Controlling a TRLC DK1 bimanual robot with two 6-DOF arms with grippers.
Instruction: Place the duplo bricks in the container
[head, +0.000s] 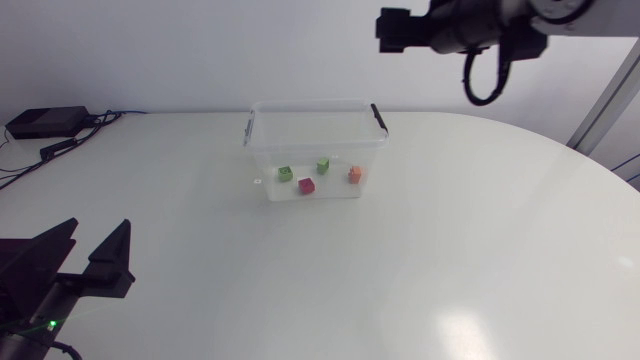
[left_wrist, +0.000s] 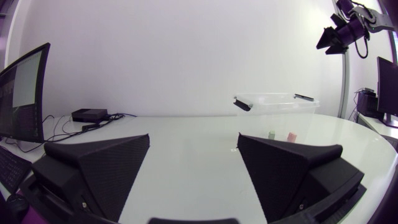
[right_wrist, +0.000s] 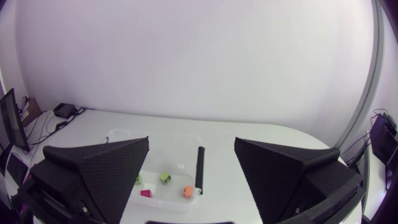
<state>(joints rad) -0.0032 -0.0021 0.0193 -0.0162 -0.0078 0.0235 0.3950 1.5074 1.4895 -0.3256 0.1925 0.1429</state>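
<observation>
A clear plastic container (head: 315, 105) with black clip handles stands at the middle back of the table. Inside lie two green bricks (head: 285, 174) (head: 323, 166), a magenta brick (head: 306, 186) and an orange brick (head: 354, 174). My right gripper (head: 388, 30) hangs high above the container's right end, open and empty. In the right wrist view, past that gripper (right_wrist: 191, 155), the container (right_wrist: 124, 134) lies below with the orange brick (right_wrist: 188, 191) and a green brick (right_wrist: 165, 178). My left gripper (head: 98, 235) rests open near the front left edge, far from the container (left_wrist: 273, 99).
A small black box (head: 45, 122) with cables sits at the table's back left corner. White tabletop stretches between my left gripper (left_wrist: 194, 149) and the container, and to the right of the container.
</observation>
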